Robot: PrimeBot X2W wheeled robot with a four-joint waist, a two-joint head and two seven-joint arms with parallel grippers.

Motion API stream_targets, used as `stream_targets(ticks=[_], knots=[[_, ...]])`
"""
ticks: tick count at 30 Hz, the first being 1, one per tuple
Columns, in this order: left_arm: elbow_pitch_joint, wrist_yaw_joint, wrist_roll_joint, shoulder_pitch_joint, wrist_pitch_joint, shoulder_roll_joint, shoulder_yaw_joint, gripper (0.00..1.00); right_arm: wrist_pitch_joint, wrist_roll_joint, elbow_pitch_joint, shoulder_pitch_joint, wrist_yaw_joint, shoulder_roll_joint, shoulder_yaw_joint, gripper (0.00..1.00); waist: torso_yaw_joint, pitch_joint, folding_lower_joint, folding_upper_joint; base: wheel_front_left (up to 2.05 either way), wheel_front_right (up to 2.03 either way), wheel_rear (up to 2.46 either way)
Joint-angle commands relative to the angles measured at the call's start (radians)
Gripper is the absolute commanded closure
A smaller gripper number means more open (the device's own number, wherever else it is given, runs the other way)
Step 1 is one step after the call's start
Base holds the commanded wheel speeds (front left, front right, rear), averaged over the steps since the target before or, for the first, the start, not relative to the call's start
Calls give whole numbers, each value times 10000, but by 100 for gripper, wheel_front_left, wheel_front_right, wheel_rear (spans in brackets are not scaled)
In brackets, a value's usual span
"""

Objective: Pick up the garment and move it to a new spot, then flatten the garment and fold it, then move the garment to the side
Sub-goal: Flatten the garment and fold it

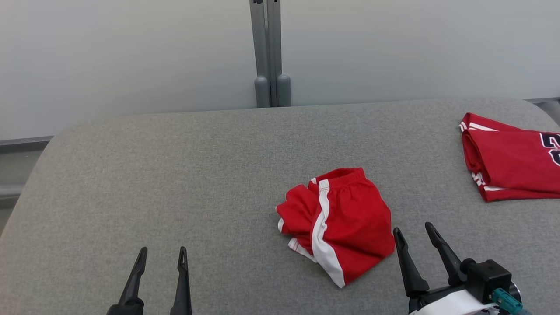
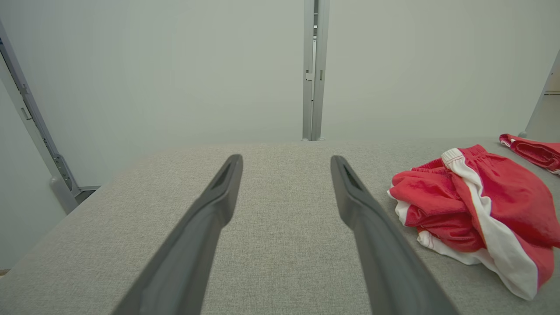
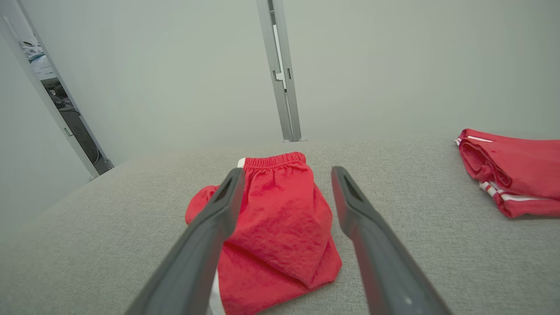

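Shorts (image 1: 345, 218), red, crumpled, jersey (image 1: 512, 170) numeral cut off, left fingers (image 1: 133, 280) apart, right fingers (image 1: 409, 267) apart

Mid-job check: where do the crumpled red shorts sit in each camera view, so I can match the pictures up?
Head view: shorts right of centre on the grey table, just left of the right hand.
Left wrist view: shorts far right, right of the left hand.
Right wrist view: shorts at centre, framed by the fingers.
Shared landmark: the grey post behind the table.
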Motion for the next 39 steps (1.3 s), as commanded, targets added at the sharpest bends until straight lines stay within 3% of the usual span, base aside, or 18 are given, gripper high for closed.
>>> stream_targets(ticks=[1, 20, 29, 34, 39], knots=[[0, -24, 122, -67, 1, 4, 11, 0, 2, 96, 17, 94, -18, 24, 2, 0, 1, -1, 0, 0, 0, 0, 0], [154, -134, 334, -170, 1, 5, 134, 0, 2, 136, 125, -41, -18, 94, -20, 0, -28, 158, 0, 0, 0, 0, 0], [689, -690, 848, -1027, 1, 441, 36, 0, 2, 105, 56, -226, -18, 30, 63, 0, -298, 612, 0, 0, 0, 0, 0], [1196, -1109, 1015, -2476, 1, 979, -639, 0, 2, 73, -5, -421, -18, -53, 145, 0, -533, 1149, 0, 0, 0, 0, 0], [1895, -1272, 818, -4468, 2, 1591, -2482, 0, 2, 7, -104, -820, -18, -135, 188, 0, -836, 1971, 0, 0, 0, 0, 0]])
